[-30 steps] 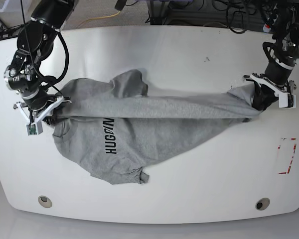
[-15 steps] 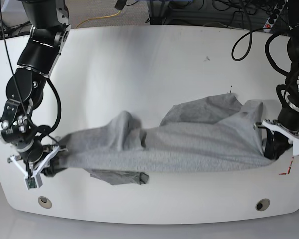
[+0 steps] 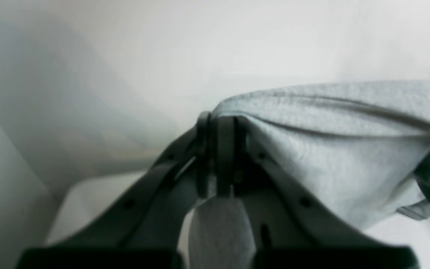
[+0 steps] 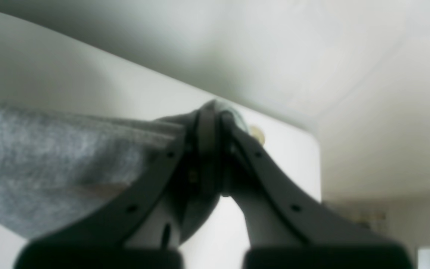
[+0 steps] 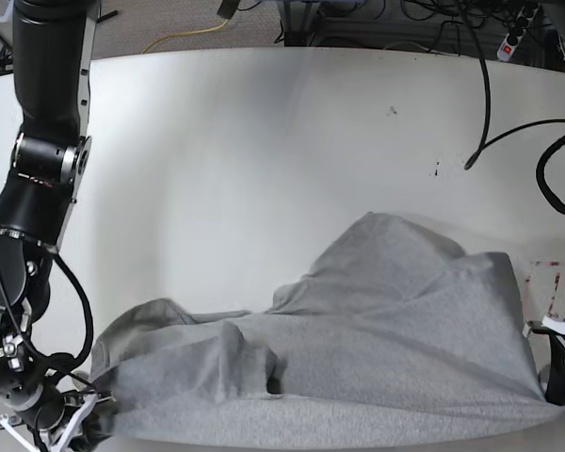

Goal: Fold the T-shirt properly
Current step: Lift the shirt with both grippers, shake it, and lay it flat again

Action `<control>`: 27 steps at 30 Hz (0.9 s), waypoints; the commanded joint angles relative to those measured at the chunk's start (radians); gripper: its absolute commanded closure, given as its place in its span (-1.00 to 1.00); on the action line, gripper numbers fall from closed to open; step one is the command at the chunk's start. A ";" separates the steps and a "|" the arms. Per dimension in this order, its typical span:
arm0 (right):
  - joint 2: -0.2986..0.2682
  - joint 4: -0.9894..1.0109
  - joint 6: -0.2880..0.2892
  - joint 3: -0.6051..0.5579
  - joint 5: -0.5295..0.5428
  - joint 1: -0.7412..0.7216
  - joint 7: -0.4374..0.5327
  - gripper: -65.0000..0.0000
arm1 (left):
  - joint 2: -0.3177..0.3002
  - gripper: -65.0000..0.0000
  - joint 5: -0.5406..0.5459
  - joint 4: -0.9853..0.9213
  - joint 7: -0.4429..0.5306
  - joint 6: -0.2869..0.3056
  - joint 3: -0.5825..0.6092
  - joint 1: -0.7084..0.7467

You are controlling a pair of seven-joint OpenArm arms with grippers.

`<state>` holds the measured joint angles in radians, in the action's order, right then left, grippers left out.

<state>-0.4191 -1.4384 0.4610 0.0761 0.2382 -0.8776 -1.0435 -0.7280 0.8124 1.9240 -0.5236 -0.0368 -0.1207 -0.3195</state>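
Carrying the T-shirt [image 5: 377, 339] high over the worktop [image 5: 264, 141]: since a second ago it has been lifted from mid-worktop toward the near edge, lettering now hidden. Left gripper [image 3: 218, 149] and right gripper [image 4: 209, 145] each stay clenched on a corner, so I'm judging it's flipped and ready to lay flat.

Both arms reach high above the table toward the near table edge, wide apart. The right gripper [image 4: 211, 149] has its jaws pressed together, pinching grey fabric that trails off to its left; its arm hangs down in stacked black segments. The left gripper [image 3: 220, 157] is likewise clamped, cloth draping off to its right.
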 commanded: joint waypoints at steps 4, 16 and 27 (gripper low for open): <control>-0.039 0.064 -0.005 -0.068 -0.012 -0.223 0.029 1.00 | -0.081 1.00 -0.001 -0.102 0.036 -0.010 -0.015 -0.208; -0.040 0.083 0.037 -0.164 -0.009 -0.398 0.022 1.00 | -0.075 1.00 -0.003 -0.151 -0.149 0.084 -0.009 -0.499; -0.068 -0.089 0.045 -0.019 -0.006 -0.110 0.002 1.00 | -0.074 1.00 -0.003 -0.014 -0.149 0.087 -0.021 -0.257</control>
<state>-0.4801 -1.4487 0.5148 0.0269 0.2390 -1.0340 -1.0630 -0.7864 0.8291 1.8778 -0.6983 0.0704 -0.1211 -0.6388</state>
